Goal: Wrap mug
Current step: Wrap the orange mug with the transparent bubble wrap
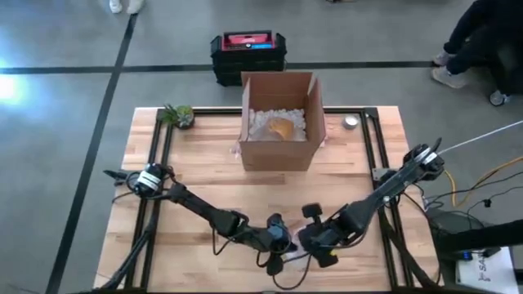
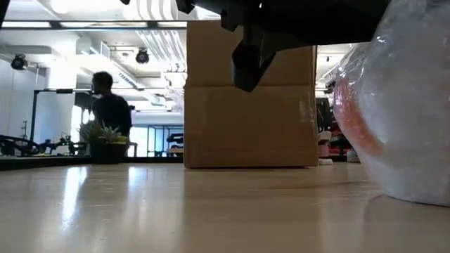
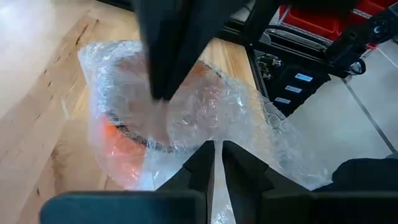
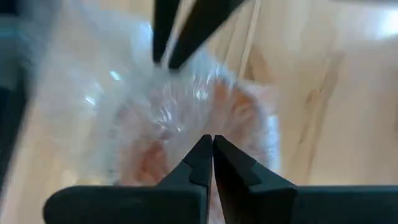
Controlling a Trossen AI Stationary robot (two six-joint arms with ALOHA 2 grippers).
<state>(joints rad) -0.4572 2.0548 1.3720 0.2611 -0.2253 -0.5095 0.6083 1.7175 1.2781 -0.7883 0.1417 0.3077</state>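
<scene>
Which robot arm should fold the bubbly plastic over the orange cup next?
Probably the left. Its claw is pinched shut on the clear bubble wrap at the orange mug's edge, so it can pull the flap over. The right claw, also shut, looks to be moving over the bundle.

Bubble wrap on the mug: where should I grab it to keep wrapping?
Probably the loose flap of bubble wrap that trails off the orange mug toward the table edge. It lies thin and free of the mug, so closed-in fingers can pinch it from above. The left gripper already sits at it.
</scene>
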